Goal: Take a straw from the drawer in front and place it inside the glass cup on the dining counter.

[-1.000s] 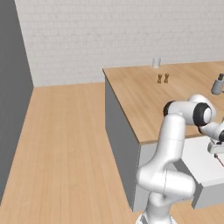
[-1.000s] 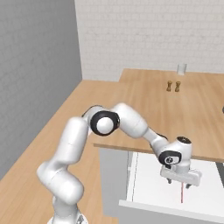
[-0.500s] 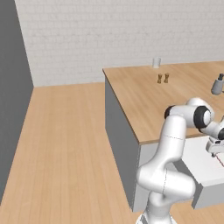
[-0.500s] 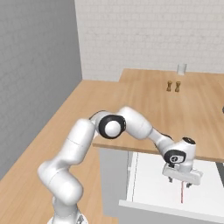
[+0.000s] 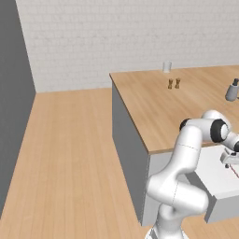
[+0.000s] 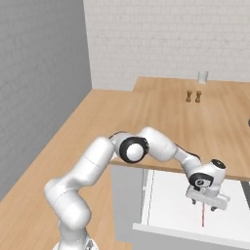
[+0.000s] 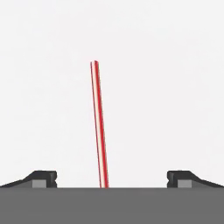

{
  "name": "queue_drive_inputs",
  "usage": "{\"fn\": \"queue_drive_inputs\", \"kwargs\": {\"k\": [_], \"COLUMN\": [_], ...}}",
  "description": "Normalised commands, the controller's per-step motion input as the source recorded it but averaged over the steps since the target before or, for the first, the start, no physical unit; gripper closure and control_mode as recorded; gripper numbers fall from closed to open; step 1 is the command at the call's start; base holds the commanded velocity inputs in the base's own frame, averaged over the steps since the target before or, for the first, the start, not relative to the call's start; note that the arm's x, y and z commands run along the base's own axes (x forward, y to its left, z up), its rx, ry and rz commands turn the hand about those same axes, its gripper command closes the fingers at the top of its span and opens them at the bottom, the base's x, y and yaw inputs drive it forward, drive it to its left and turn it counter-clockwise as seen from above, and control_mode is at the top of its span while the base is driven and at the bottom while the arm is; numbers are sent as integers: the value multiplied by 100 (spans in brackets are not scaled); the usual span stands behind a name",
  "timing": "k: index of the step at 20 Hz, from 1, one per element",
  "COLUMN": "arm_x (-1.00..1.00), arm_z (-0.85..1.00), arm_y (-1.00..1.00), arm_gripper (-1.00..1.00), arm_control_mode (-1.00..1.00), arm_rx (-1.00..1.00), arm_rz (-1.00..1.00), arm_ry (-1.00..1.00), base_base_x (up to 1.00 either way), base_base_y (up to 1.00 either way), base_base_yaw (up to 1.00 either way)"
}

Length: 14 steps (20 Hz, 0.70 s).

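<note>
The drawer (image 6: 166,195) stands pulled out under the dining counter (image 6: 161,112), its white inside showing. On the drawer floor lies the straw (image 6: 203,218), a thin red-and-pale stick, also seen as the straw (image 7: 99,127) and straw (image 5: 234,171). My gripper (image 6: 203,205) hangs open just above the straw's far end, one finger on each side. In the hand view the gripper (image 7: 112,178) straddles the straw, apart from it. The gripper (image 5: 229,161) sits at the right edge. The glass cup (image 5: 166,66), also cup (image 6: 202,76), stands at the counter's far edge.
Two small brown shakers (image 5: 173,83) stand on the wooden top between the drawer and the cup. A grey soap bottle (image 5: 232,91) is at the right. The counter's edge overhangs the back of the drawer (image 5: 214,182). Open wooden floor lies to the left.
My hand has sunk a little lower into the drawer over the straw, and the elbow has swung slightly right. The straw has not moved.
</note>
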Motion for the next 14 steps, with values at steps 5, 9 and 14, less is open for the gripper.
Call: {"fn": "queue_drive_inputs", "kwargs": {"k": [5, 9, 14], "arm_x": [7, 18, 3], "arm_z": [-47, -45, -55], "arm_y": [2, 1, 2], "arm_gripper": [-100, -100, -100], "arm_control_mode": [-100, -100, -100], "arm_rx": [-7, -10, -10], "arm_rz": [0, 0, 0], "arm_ry": [-3, -3, -5], "base_base_x": [0, 0, 0], "base_base_y": [0, 0, 0], "base_base_yaw": [0, 0, 0]}}
